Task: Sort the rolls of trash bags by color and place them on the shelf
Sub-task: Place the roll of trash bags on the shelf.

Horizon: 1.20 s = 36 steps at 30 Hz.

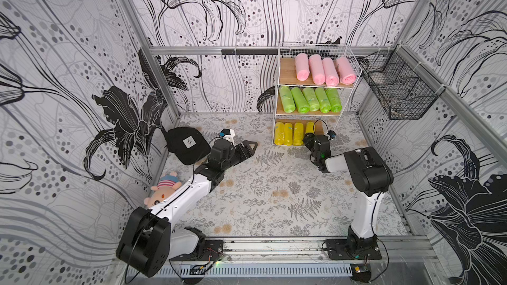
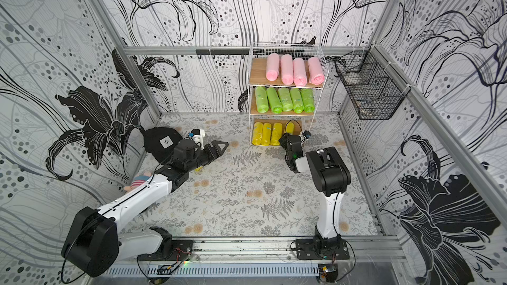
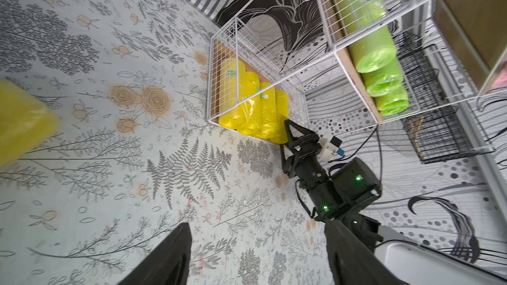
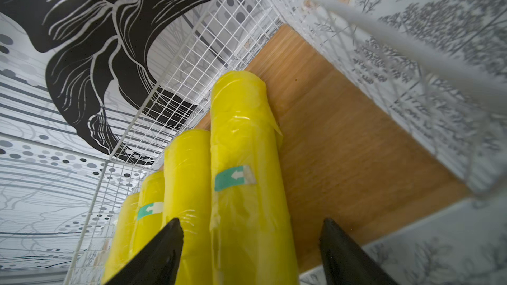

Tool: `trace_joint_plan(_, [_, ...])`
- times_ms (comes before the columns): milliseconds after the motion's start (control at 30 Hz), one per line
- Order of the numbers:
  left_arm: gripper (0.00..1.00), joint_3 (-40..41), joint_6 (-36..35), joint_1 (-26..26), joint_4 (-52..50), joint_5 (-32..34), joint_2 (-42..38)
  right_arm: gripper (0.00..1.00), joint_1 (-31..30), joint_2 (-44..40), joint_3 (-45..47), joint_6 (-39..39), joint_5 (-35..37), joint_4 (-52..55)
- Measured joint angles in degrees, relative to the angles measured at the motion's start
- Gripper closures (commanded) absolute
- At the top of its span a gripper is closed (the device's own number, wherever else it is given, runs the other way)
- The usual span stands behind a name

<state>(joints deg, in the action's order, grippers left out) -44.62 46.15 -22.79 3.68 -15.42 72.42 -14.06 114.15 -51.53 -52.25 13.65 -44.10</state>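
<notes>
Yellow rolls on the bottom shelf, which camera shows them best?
The right wrist view: the yellow rolls fill the frame, teal labels clear. The left wrist view shows their ends, farther off. Both top views show them small, partly blocked.

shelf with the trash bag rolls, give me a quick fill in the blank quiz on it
1. The top-tier rolls on the shelf are ____.
2. The green rolls on the middle tier number ____.
3. The right gripper is at the ____ tier, jaws open, by the yellow rolls.

Missing words: pink; five; bottom
</notes>
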Motion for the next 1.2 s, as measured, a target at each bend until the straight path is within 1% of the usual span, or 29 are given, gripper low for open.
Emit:
trace_joint_plan(167, [0.19,-2.6,-8.0,0.1,-9.2,5.5,0.5,0.14,0.0,-4.0,3.0,2.4,1.0,1.7])
trace_joint_plan(300, [0.19,-5.9,-15.2,0.1,-16.1,11.3,2.0,0.14,0.0,-8.1,6.1,4.2,0.9,2.3])
trace_joint_plan(500, [0.18,-12.1,-25.2,0.1,-24.3,19.2,6.8,0.13,-0.3,-15.1,11.0,6.4,-0.5,3.8])
trace_joint_plan(633, [0.16,-17.4,-32.2,0.8,-29.0,24.6,13.8,0.13,-1.8,-21.5,13.6,8.6,-1.9,7.2])
trace_joint_plan(700, [0.13,-20.6,-35.1,1.7,-31.5,26.2,18.6,0.13,-2.8,-24.8,13.9,10.0,-3.2,10.1])
trace_joint_plan(867, [0.11,-28.7,-41.4,4.0,-37.3,28.8,31.0,0.13,-7.4,-32.2,13.7,14.3,-5.8,19.4])
trace_joint_plan(1000, [0.11,-32.9,-45.2,5.4,-40.8,29.4,37.6,0.13,-11.8,-37.3,13.7,17.5,-7.7,26.0])
trace_joint_plan(1067, [0.12,-35.2,-46.8,6.1,-42.2,29.4,40.1,0.13,-12.3,-39.1,14.0,17.9,-8.6,27.5])
trace_joint_plan(1200, [0.19,-40.6,-49.2,7.1,-44.6,28.7,44.5,0.13,-12.3,-41.8,15.9,17.9,-9.7,30.0])
